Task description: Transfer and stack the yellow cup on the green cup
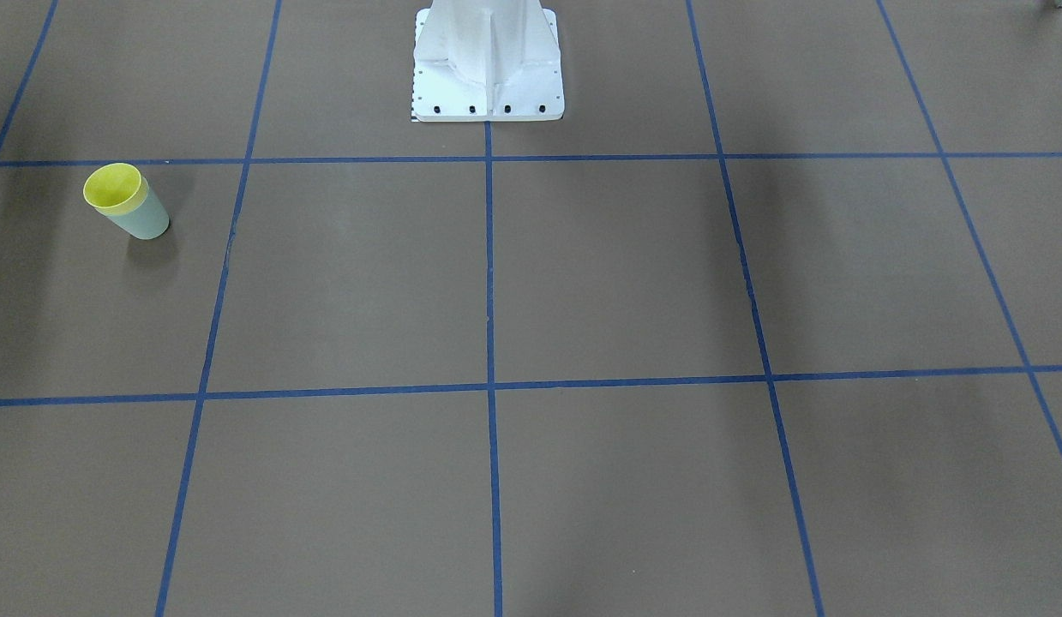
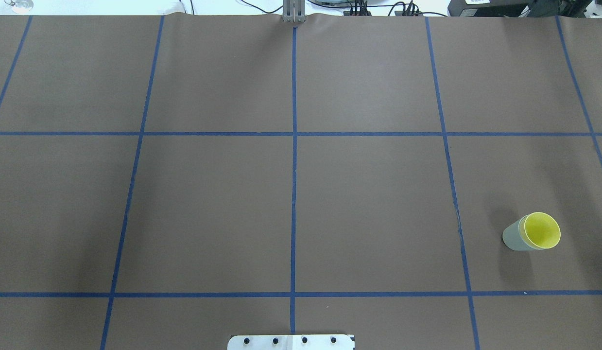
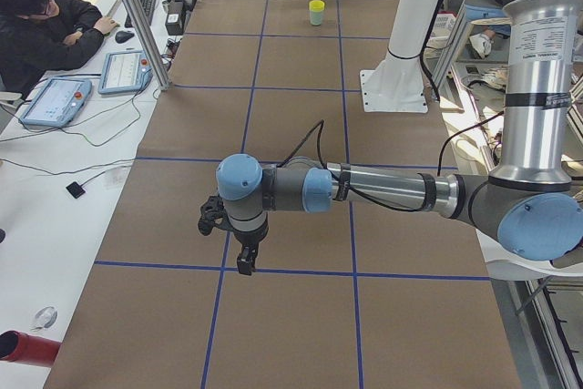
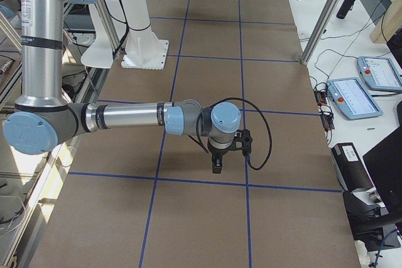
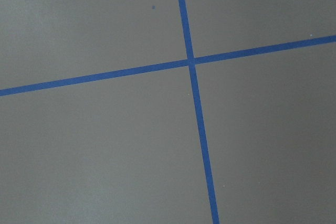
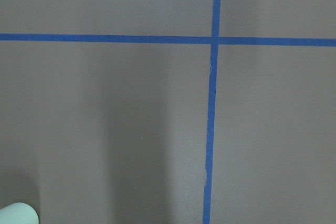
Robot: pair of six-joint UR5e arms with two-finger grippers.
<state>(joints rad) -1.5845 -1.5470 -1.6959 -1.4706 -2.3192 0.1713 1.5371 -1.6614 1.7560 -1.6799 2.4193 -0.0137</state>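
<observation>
The stacking looks done. The yellow cup [image 2: 542, 232] sits nested inside the green cup [image 2: 513, 236], with only its rim band and bright inside showing above the pale green wall. The pair stands upright on the brown tabletop [image 2: 369, 204], at about 4 o'clock from its centre in the overhead view and about 10 o'clock in the front-facing view. Neither arm touches it.

The left claw [image 3: 244, 264] hangs high over a blue tape line [image 2: 294, 194], well apart from the cups. The right claw [image 4: 217, 166] hangs the same way, and the stack is out of that side view. Each shows only in a side view, so I cannot tell whether either is spread or pressed together. Both wrist cameras see bare tabletop and crossing tape. The right one also catches a pale green sliver at 7 o'clock in its picture, too little to name.

I judge that what is left is a check and a retreat: confirm the yellow cup is seated square, then keep both arms clear of the stack.

Both cups are plain — no brand, label or print. The operators' tablets in the side views are too small to read.
</observation>
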